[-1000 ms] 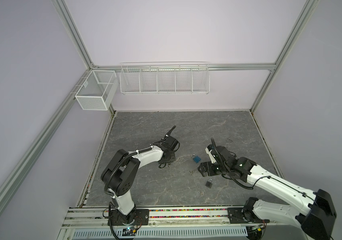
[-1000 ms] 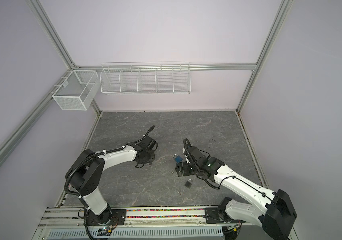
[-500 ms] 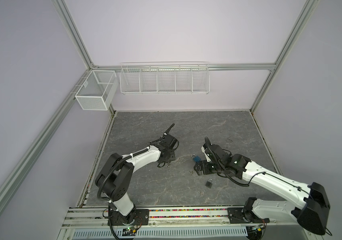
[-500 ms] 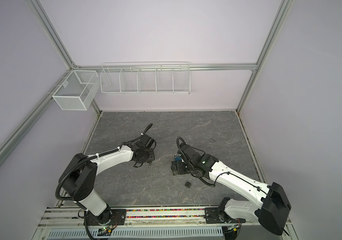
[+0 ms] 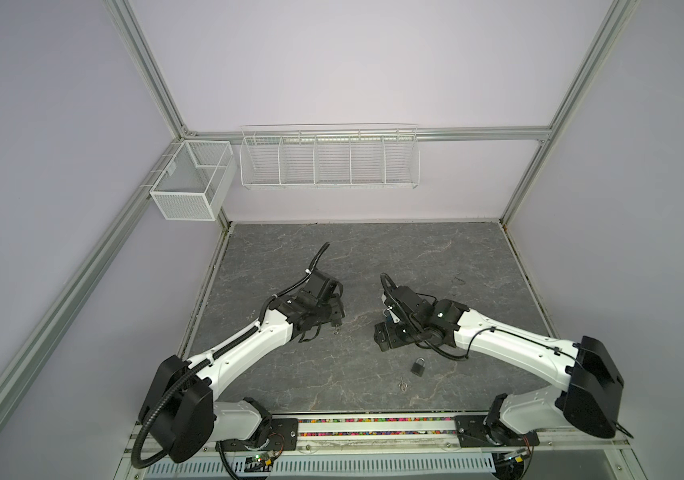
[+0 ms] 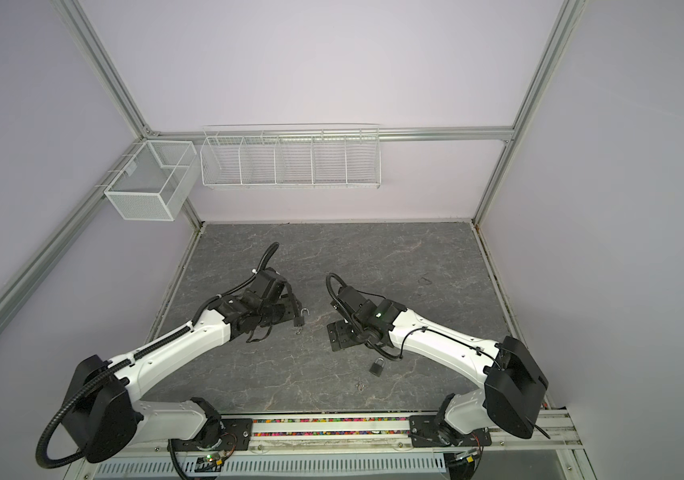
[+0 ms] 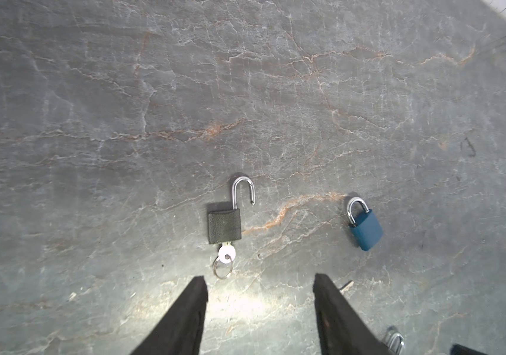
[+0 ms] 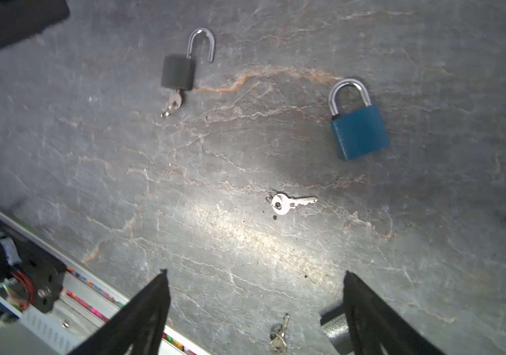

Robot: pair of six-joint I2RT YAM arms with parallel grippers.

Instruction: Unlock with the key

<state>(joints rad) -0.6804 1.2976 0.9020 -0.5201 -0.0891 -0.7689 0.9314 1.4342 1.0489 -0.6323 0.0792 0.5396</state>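
The left gripper [image 7: 259, 276] is seen released, its jaws spread with nothing between them, well above the worktop [image 7: 91, 123]. Just ahead of its fingertips the black padlock [image 7: 224, 227] is laid flat, with its shackle sprung free of the body on one side. A key [image 7: 226, 253] is seated in its keyhole, and a ring [image 7: 222, 270] is threaded through the key's head, near one fingertip but apart from it. The blue padlock [image 7: 366, 230] is laid to one side of the black one, well apart from it, with its shackle shut.

The right gripper [image 8: 255, 273] is likewise released, its jaws held wide and empty above the worktop. In its wrist view a loose key [image 8: 291, 203] is found flat on the stone between the gripper and the blue padlock, touching neither. A grey padlock [image 8: 333, 332] is partly hidden behind one finger, and a second key [image 8: 279, 335] is laid near it. In both top views the grey padlock is placed beside the right arm, towards the front edge, and the second key a little nearer the front.
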